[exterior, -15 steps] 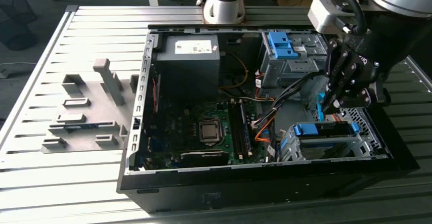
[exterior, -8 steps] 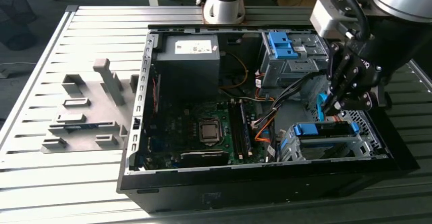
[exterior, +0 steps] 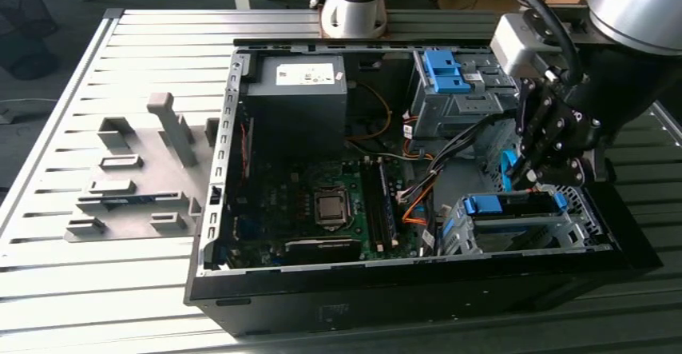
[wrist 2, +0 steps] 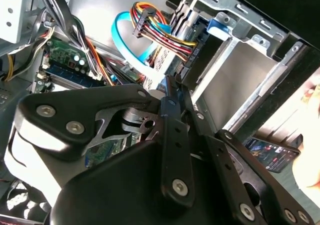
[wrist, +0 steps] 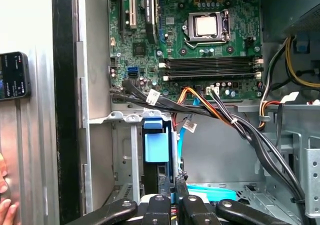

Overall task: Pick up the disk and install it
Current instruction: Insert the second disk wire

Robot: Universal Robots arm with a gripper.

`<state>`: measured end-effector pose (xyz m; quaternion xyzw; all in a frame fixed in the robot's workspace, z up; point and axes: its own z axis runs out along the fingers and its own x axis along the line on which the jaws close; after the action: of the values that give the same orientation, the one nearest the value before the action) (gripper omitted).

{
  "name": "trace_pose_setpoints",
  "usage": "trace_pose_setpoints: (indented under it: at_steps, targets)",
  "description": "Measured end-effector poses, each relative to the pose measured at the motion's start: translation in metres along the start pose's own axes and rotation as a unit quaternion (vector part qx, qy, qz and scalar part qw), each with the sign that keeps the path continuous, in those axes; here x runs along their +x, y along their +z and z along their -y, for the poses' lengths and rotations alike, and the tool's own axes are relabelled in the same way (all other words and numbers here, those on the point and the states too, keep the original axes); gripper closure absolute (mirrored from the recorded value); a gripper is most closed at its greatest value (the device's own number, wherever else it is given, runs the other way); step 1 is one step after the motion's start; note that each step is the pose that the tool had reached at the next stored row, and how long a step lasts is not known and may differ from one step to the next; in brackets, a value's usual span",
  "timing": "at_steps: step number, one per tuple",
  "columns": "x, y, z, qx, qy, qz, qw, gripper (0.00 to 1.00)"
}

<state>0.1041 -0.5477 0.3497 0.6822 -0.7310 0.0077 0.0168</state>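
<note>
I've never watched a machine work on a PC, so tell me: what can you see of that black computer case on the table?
The computer case is a black tower lying on its side on a slatted metal table, with its side panel off so the inside faces up. Inside are a green motherboard, a grey power supply box, bundled cables and metal drive cages with blue plastic carriers, towards the exterior view's right. The robot's tool hangs over the nearer cage.
</note>
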Motion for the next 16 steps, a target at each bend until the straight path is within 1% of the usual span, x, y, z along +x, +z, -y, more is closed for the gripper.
trace_pose_setpoints:
  at_steps: [4,7,12,16]
  targets:
    - [0.0003,0.0010,0.0015,-0.0005,0.003,0.0001,1.0000,0.84]
    - [0.0011,0.0039,0.0021,-0.0009,0.007,0.0001,1.0000,0.84]
    - [0.0049,0.0096,0.0034,-0.0020,0.009,0.0028,1.0000,0.84]
    - [0.0053,0.0104,0.0038,-0.0025,0.009,0.0034,1.0000,0.84]
